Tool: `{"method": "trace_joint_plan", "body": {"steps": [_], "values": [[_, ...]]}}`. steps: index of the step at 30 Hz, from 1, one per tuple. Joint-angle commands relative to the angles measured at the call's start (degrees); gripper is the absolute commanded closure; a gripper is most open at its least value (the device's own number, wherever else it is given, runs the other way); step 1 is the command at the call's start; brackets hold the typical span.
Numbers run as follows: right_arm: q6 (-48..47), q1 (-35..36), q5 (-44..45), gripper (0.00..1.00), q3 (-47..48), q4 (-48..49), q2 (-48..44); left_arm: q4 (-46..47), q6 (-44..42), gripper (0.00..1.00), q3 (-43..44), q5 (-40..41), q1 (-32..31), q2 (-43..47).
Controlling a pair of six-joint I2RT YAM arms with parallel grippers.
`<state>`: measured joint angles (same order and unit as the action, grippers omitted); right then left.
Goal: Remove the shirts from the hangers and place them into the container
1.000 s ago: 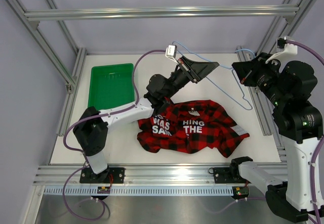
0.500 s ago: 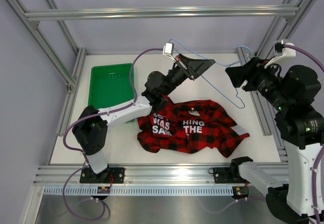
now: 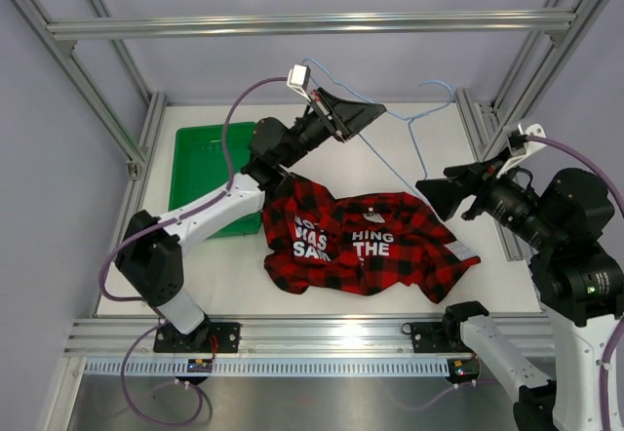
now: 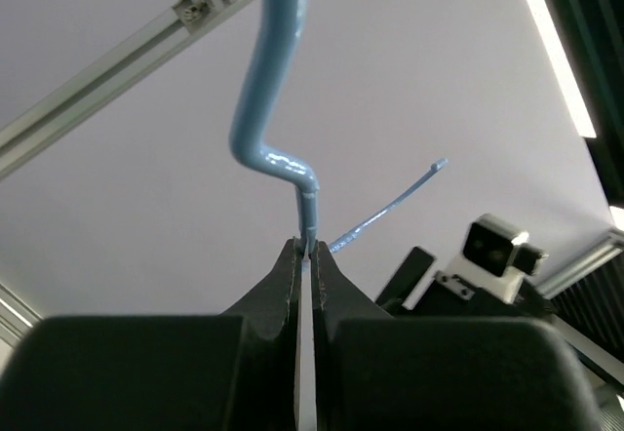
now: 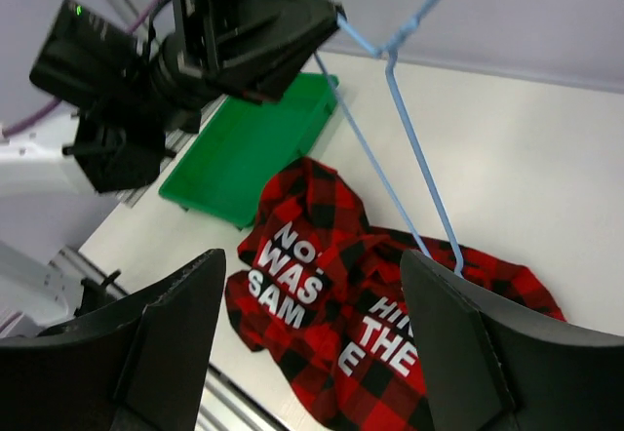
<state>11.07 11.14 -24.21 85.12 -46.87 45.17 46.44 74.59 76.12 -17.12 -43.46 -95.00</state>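
The shirt point(image 3: 370, 251) is off, heaped on the surface point(image 3: 234, 277) beside the tray point(image 3: 200, 163). Your left claw point(image 4: 305, 251) clamps the bare hanger point(image 4: 264, 60) (up in the air); your right claw point(image 5: 314, 255) is apart, empty. Next: grab the hanger with your right claw too.

White links point(image 3: 210, 209); black joints point(image 3: 153, 265) and fingers point(image 4: 280, 290); purple cables point(image 3: 225, 129)

Beyond the shirt point(image 3: 370, 246), the left tool point(image 4: 307, 254) is held high, pinched on the hanger point(image 4: 283, 164); right of the shirt, the right tool point(image 3: 427, 194) gapes wide, empty.
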Motion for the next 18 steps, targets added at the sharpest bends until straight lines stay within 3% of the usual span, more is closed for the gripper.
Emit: {"method": "trace_joint_plan", "body": {"steps": [1, 5, 9, 18], "values": [[-2.0, 0.2, -9.0, 0.2, -2.5, 2.0, -3.0, 1.6, 4.9, 1.0, -0.6, -7.9, 3.4, 7.5], [-3.2, 0.1, -7.8, 0.23, -3.1, 1.3, -5.7, 7.2, 10.8, 1.0, -4.7, -11.6, 6.8, 11.9], [-0.4, 0.1, -12.5, 0.33, -4.7, 4.5, -5.1, 13.6, 19.2, 1.0, -6.4, -14.3, 7.4, 12.4], [4.5, 0.1, -23.0, 0.35, -4.1, 13.1, -0.3, 16.3, 21.1, 1.0, -12.4, -14.9, 7.4, 15.9]]}}
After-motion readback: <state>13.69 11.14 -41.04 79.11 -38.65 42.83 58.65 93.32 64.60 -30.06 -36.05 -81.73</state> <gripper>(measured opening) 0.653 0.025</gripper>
